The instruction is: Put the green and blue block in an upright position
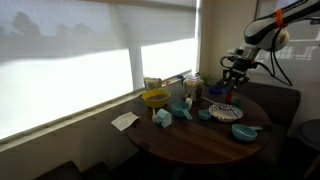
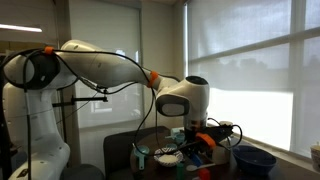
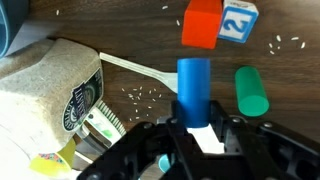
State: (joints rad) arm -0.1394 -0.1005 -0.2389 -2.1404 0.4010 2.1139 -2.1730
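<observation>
Low in the wrist view, the claw (image 3: 195, 126) grips a blue cylinder block (image 3: 193, 85); green cylinder (image 3: 252, 92) just beside.

Daylight glows through the drawn blinds (image 1: 70, 75) — blown out — leaving the table (image 1: 190, 142) dim, its near edge murky; the wrist view is soft and grainy.

Blue block (image 3: 193, 90): plain blue.
Green block (image 3: 251, 92): plain green.
Red block (image 3: 202, 22): orange-red.
Numbered cube (image 3: 239, 18): white, with a blue numeral and blue edging.
Table (image 3: 140, 40): dark brown, speckled white.
Bag (image 3: 50, 90): tan, with a black round emblem.
Bowl (image 1: 155, 98): yellow.
Gripper (image 3: 195, 128): black.
</observation>
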